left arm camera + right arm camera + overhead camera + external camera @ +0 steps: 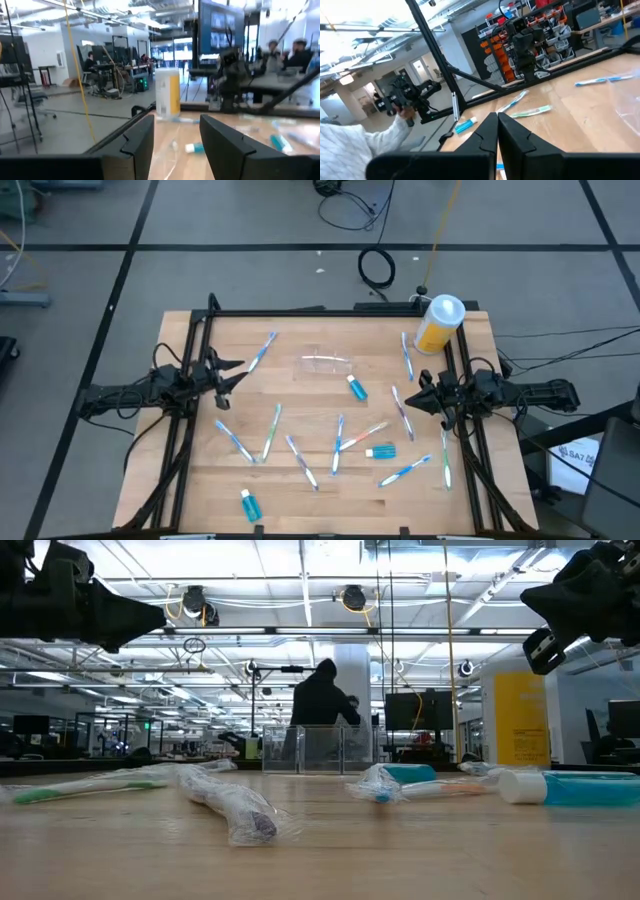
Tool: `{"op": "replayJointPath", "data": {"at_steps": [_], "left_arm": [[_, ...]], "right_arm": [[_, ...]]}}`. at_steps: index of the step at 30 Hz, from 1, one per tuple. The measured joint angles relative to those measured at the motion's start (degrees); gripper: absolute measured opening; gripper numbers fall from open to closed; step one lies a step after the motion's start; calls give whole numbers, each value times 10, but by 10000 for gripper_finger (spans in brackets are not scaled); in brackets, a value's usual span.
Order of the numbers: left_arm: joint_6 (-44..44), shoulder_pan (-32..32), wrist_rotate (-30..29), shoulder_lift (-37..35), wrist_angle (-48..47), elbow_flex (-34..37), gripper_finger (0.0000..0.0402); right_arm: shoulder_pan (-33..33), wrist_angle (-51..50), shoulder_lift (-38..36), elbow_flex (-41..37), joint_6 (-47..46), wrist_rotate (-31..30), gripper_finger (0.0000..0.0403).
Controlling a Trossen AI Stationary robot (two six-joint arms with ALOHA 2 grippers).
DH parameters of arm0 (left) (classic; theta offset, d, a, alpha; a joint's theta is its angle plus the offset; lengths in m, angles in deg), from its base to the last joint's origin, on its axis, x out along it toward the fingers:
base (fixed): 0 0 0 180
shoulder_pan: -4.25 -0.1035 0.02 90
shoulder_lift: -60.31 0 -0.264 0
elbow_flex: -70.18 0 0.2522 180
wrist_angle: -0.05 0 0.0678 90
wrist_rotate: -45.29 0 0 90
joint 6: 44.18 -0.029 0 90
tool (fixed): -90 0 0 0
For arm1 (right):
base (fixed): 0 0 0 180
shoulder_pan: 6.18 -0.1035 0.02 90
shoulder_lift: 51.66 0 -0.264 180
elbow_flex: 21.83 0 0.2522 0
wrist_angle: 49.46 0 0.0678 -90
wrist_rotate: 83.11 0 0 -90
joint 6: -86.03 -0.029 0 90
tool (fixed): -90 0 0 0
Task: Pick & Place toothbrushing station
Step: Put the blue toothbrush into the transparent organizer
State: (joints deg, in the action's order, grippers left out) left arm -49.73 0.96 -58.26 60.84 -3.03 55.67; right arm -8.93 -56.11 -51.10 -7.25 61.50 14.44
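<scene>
Starting at the front edge of the table (210, 490): one teal toothpaste tube (250, 504) lies alone, closest of all. Just behind it, three toothbrushes in a row across the boards, one left of centre (302, 460), one to the right (405, 471) and one by the right rail (446, 458). A second teal tube (381, 451) sits among them.

Moving back, four more brushes: a blue-and-white one on the left (234, 440), a pale one just beside it (271, 430), a blue one at centre (338, 443) and an orange-tinted one crossing near it (363, 436). Mid-table, an eighth brush (402, 412) lies close to the right gripper (418, 393), which hangs above the right rail with its fingers pressed together, holding nothing. Opposite, the left gripper (228, 376) hangs above the left rail, fingers parted with a clear gap, also holding nothing.

The third teal tube (357, 388) is just past centre, and the single clear divided box stands upright behind it. Farther still, two brushes, far left (262, 352) and far right (406, 355). That makes ten by my count, plus three tubes and one box. One yellow bottle (438, 323) with a white cap stands at the far right corner. Any print on the tubes and bottle is too small to read.
</scene>
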Motion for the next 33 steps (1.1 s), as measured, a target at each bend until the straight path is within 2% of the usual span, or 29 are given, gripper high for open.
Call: {"op": "replayJointPath", "data": {"at_steps": [2,4,8,11,16,21,25,28,33], "left_arm": [[-6,0,-2,0,14,-1,166],[3,0,0,0,11,-1,166],[42,0,11,0,6,-1,166],[43,0,-3,0,-1,-1,166],[73,0,-93,0,-3,-1,166],[149,0,-71,0,-48,-1,166],[191,0,-71,16,-67,-1,166],[221,0,-85,44,-63,-2,166],[219,-20,-105,116,-59,-9,166]], "right_arm": [[0,1,0,0,37,0,4],[0,16,0,0,111,-3,4],[0,95,0,0,241,2,4],[-1,145,0,0,250,2,4],[-1,132,0,0,234,2,4],[1,121,0,0,246,-1,2],[2,124,0,0,302,-6,2],[1,124,0,0,358,-38,2],[1,128,5,0,417,-149,2]]}}
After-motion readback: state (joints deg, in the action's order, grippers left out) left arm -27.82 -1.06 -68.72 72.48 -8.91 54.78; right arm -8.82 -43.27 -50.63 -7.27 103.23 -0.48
